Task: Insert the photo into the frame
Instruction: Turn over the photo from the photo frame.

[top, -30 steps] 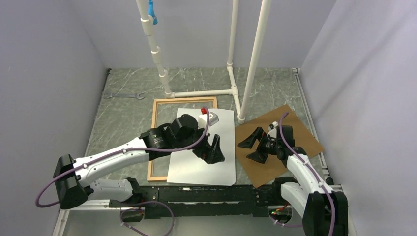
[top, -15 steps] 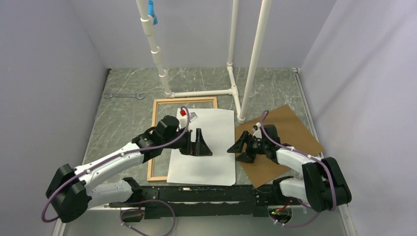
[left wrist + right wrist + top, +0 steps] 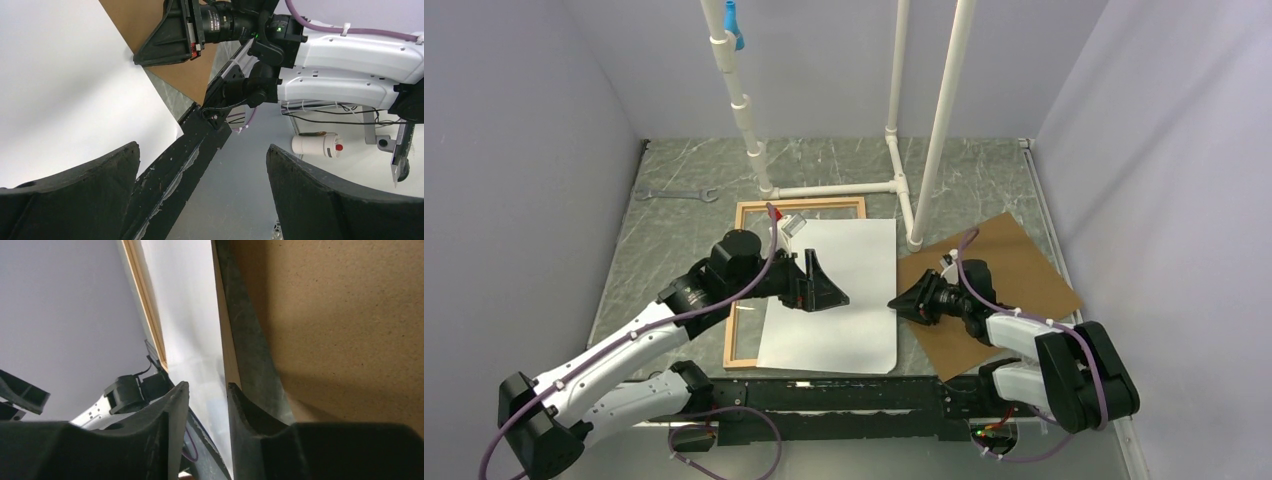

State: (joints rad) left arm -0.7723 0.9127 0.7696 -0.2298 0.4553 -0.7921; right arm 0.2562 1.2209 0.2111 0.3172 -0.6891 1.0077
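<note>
The photo (image 3: pixel 854 320) lies white back up, covering the right side of the frame (image 3: pixel 802 204), whose light wooden strips show at the top and left. My left gripper (image 3: pixel 819 285) hovers over the photo's left half, open and empty; in its wrist view (image 3: pixel 202 155) the photo (image 3: pixel 65 90) shows beyond the fingers. My right gripper (image 3: pixel 902 303) is at the photo's right edge, low over the table. In the right wrist view the jaws (image 3: pixel 207 387) have narrowed to a slim gap, and the photo's edge (image 3: pixel 185 315) runs into it beside the frame's strip (image 3: pixel 145 300).
A brown hardboard panel (image 3: pixel 1014 280) lies under the right arm, right of the photo. White pipes (image 3: pixel 939 130) rise behind the frame, with a base pipe (image 3: pixel 834 188) along its top. A wrench (image 3: pixel 674 195) lies at the back left. Grey walls close in both sides.
My left arm drew back to the left, its gripper still open. My right gripper moved left to the photo's right edge and its jaws narrowed.
</note>
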